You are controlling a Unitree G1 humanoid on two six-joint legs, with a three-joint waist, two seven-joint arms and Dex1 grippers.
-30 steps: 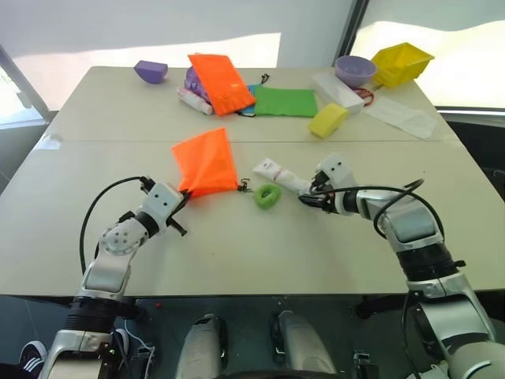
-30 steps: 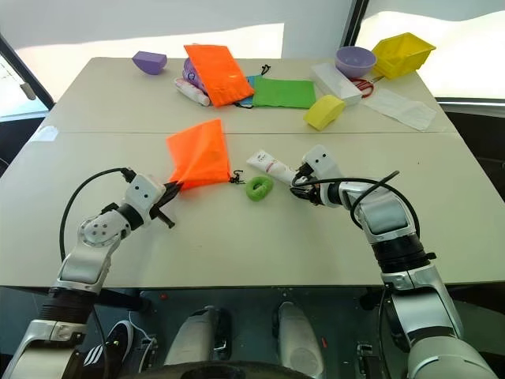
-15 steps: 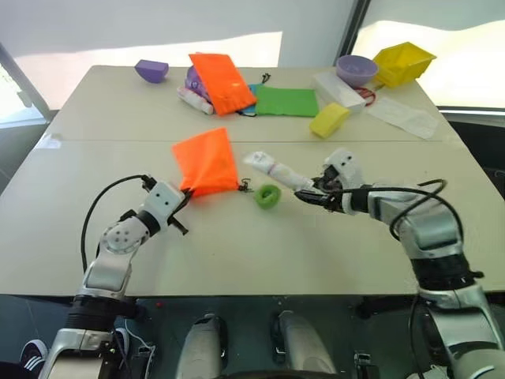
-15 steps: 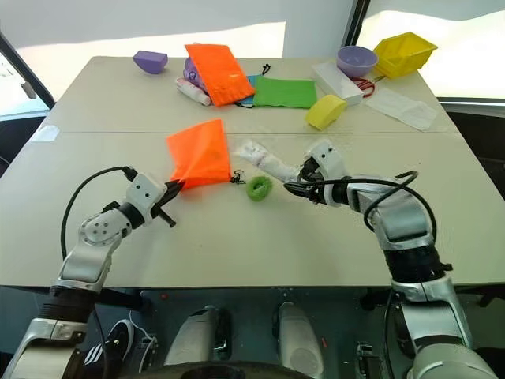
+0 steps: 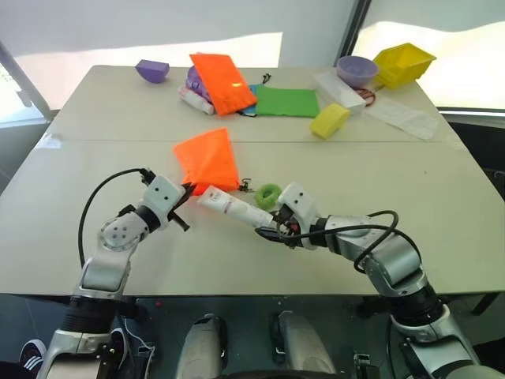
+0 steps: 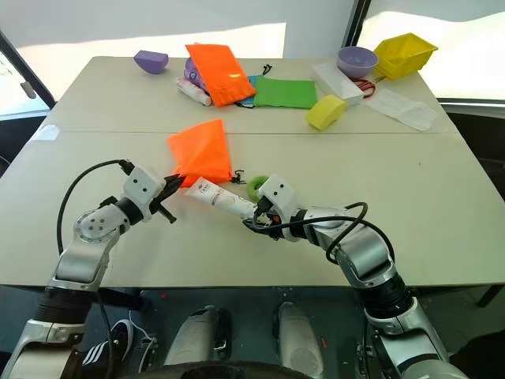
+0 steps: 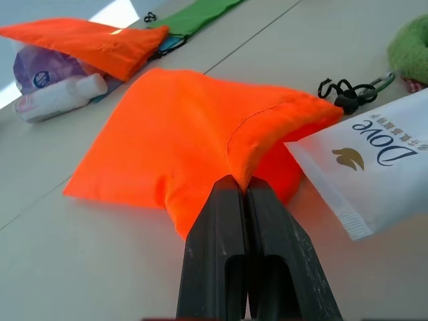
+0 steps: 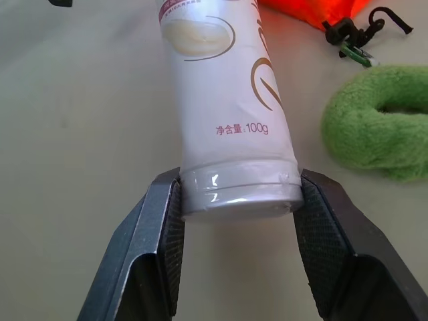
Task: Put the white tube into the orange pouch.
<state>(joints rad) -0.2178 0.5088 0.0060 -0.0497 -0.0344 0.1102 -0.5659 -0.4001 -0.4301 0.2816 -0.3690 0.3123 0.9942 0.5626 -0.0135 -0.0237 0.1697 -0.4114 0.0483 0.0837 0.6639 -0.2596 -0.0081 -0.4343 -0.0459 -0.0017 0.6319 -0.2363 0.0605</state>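
Right gripper (image 8: 234, 200) is clamped on the capped end of the small white plastic squeeze tube (image 5: 233, 208), one black finger pad on each side of the cap, so the jaws stand partly apart around it. The tube is off the table, angled, with its flat crimped end pointing toward the near end of the flat bright orange fabric pouch (image 5: 208, 160). In the left wrist view the crimped end sits just beside the pouch's gathered edge; whether it touches the fabric cannot be told.

Left gripper (image 7: 246, 200) is clenched tight on the pouch's near edge, fingers pressed together with a fold of orange cloth pinched between them. The pinched corner is lifted; the rest of the pouch slopes down to the beige table (image 5: 331, 253) and lies on it. The pouch's thin dark drawstring cord (image 7: 348, 93) with a small clip trails on the table at that same end, next to the tube.

A fuzzy green ring (image 5: 268, 194) lies on the table just beside the right gripper, on its far side.

At the far side of the table:
- second orange pouch (image 5: 221, 81) lying over a purple-and-white packet
- flat green pouch (image 5: 286, 101)
- yellow sponge-like block (image 5: 329, 119)
- white box (image 5: 336, 88)
- purple bowl (image 5: 356, 69)
- yellow bin (image 5: 402, 63)
- small purple dish (image 5: 151, 70)
- white flat packet (image 5: 401, 115)
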